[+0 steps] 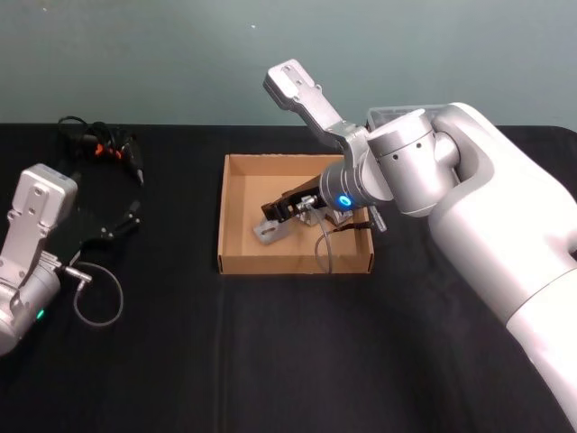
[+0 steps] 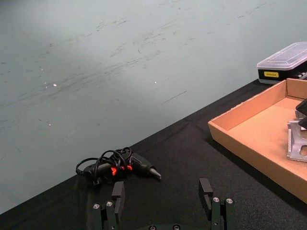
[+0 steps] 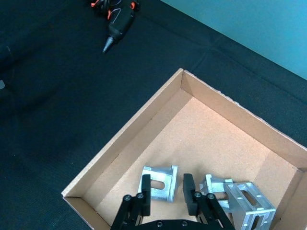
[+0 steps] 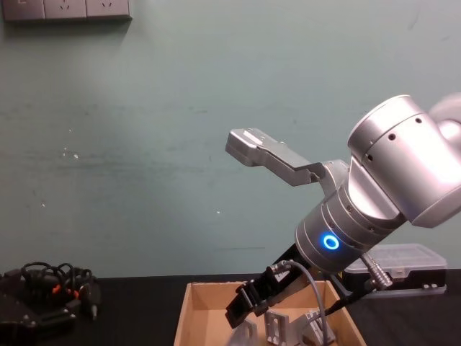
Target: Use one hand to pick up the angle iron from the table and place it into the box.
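The right gripper, black and mechanical on a thick silver-grey arm with a glowing blue ring, hangs low inside the shallow tan cardboard box. Its two black fingers stand apart with nothing between them. Just below and ahead of the fingertips a silver angle iron with a slotted face lies on the box floor, close to the near-left wall. Beside it, toward the box's corner, two more silver slotted angle brackets sit close together, apparently touching.

From the head camera the box sits in the middle of the flat black matte desk, with the right arm reaching into it from the right and the angle iron at the gripper tip.

On the far left of the desk a black glue gun with orange trim and a tangled black cord lies well apart from the box. A clear-lidded plastic case with a black base rests behind the box's far side.

The left gripper is parked low at the desk's left edge, its fingers spread and empty, pointing toward the glue gun.
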Robot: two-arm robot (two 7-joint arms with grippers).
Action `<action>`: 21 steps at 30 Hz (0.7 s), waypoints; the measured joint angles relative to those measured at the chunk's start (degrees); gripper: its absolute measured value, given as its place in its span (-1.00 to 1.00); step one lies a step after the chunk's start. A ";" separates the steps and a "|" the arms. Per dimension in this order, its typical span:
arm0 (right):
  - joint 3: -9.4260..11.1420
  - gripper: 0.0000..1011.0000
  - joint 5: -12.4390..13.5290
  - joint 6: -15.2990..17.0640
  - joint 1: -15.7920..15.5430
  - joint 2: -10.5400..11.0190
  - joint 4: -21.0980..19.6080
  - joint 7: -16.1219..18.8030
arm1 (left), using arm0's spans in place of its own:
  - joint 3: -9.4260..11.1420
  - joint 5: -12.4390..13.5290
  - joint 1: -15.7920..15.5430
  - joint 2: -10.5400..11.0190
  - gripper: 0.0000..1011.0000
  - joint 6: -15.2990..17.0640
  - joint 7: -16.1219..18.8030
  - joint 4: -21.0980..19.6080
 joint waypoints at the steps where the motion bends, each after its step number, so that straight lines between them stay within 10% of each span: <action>1: 0.00 -0.16 0.00 0.00 0.00 0.00 -0.01 0.00 | 0.00 0.00 0.00 0.00 1.00 0.00 0.00 0.00; 21: 1.61 0.99 -0.81 -2.38 -3.14 1.81 -5.54 0.06 | 0.00 0.00 0.00 0.00 1.00 0.00 0.00 0.00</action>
